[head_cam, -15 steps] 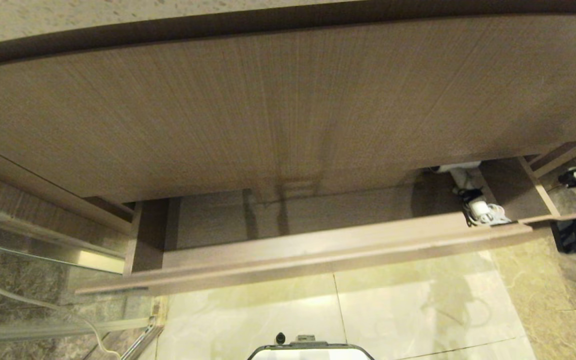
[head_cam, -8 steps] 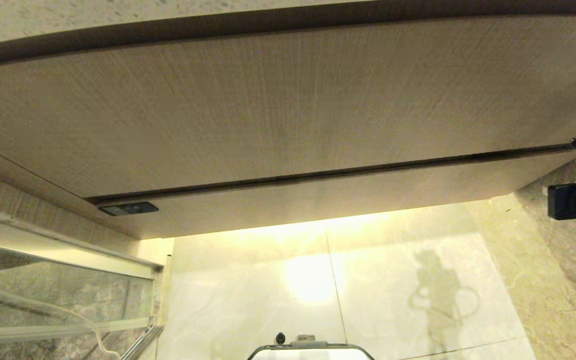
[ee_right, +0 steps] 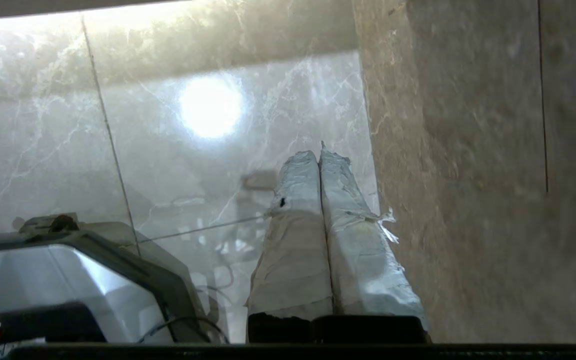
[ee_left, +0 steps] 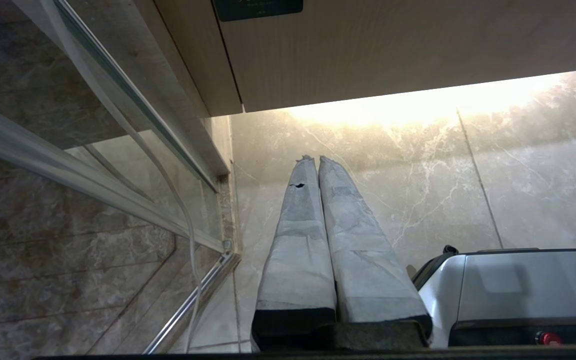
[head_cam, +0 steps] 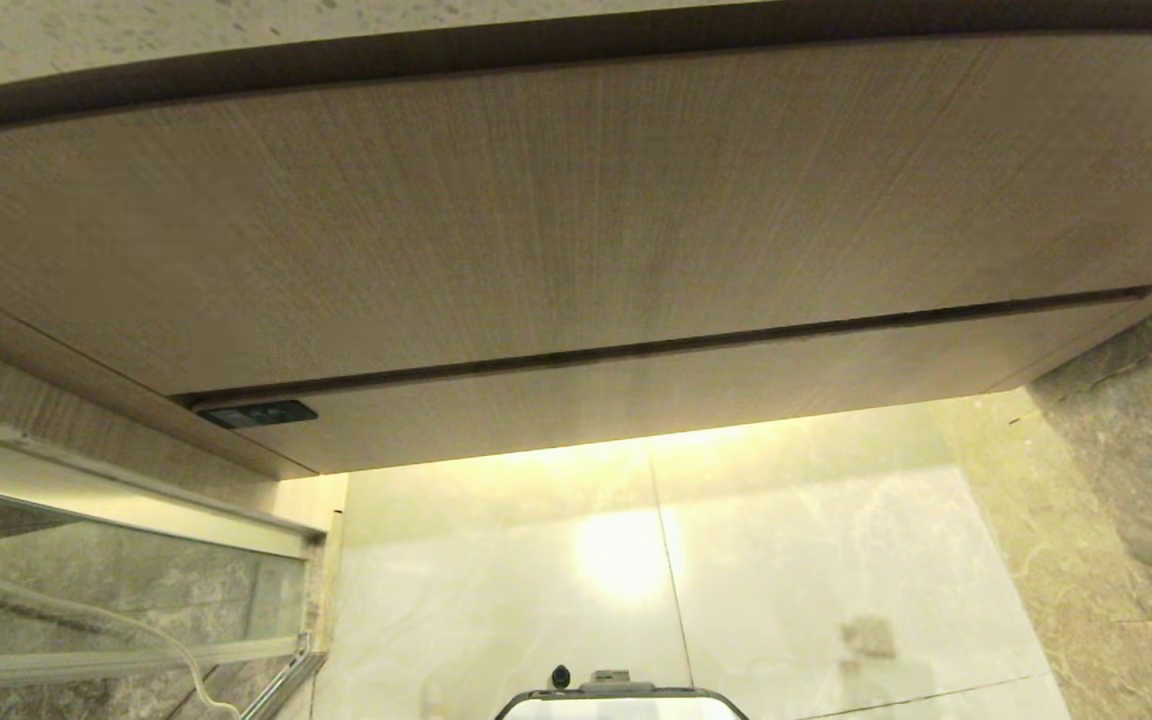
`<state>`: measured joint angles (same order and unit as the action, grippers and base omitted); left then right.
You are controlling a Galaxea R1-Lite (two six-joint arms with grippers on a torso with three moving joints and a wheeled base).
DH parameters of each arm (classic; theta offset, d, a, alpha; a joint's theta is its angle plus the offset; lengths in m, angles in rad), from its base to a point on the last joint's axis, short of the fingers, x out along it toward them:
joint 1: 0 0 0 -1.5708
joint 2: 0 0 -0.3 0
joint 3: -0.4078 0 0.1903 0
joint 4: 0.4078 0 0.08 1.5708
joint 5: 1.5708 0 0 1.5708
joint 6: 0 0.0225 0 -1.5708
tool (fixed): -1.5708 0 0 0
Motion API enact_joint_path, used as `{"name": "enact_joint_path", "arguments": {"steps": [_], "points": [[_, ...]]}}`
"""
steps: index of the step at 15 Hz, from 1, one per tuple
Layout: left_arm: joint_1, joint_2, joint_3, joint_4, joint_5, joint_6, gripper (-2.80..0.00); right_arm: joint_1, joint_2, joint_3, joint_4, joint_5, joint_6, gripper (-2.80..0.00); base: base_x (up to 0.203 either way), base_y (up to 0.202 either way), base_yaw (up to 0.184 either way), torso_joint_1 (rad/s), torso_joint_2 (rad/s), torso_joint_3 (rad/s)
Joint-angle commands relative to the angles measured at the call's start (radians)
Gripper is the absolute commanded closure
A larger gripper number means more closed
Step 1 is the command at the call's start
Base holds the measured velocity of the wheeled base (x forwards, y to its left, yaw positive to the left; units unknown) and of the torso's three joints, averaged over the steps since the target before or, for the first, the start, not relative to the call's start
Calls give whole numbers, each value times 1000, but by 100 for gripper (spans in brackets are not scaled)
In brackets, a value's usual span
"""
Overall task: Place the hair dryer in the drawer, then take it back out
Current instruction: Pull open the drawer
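Wood-grain cabinet front (head_cam: 576,220) overhead, split by one dark horizontal seam. Speckled stone worktop (head_cam: 136,30) along the top edge. Below, glossy pale marble floor (head_cam: 786,560) with thin grout lines and a bright glare spot (head_cam: 621,555). Darker brown stone floor (head_cam: 1136,500) on the right. Glass panel (head_cam: 86,580) in metal framing on the left.

The drawer (head_cam: 696,385) is pushed shut so whatever's inside is hidden, no hair dryer visible anywhere. Robot base (head_cam: 621,703) is cut off at the bottom edge.
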<state>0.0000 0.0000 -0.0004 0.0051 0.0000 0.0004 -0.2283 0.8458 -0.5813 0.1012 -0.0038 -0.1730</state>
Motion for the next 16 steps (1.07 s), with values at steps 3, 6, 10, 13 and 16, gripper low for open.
{"name": "enact_joint_path", "arguments": {"steps": [3, 6, 10, 13, 16], "points": [[0, 0, 0, -2, 0, 0, 0, 76, -433, 212, 29, -64, 31, 0, 0, 0, 0, 0, 0, 0], [0, -2, -1, -1, 0, 0, 0, 177, -608, 452, -51, -152, 53, 0, 0, 0, 0, 0, 0, 0], [0, -1, 0, -1, 0, 0, 0, 221, -823, 579, -177, -36, 61, 0, 0, 0, 0, 0, 0, 0], [0, 0, -1, -1, 0, 0, 0, 229, -846, 582, -93, 6, 143, 0, 0, 0, 0, 0, 0, 0], [0, 0, 0, -2, 0, 0, 0, 229, -844, 581, -104, 3, 161, 0, 0, 0, 0, 0, 0, 0]]}}
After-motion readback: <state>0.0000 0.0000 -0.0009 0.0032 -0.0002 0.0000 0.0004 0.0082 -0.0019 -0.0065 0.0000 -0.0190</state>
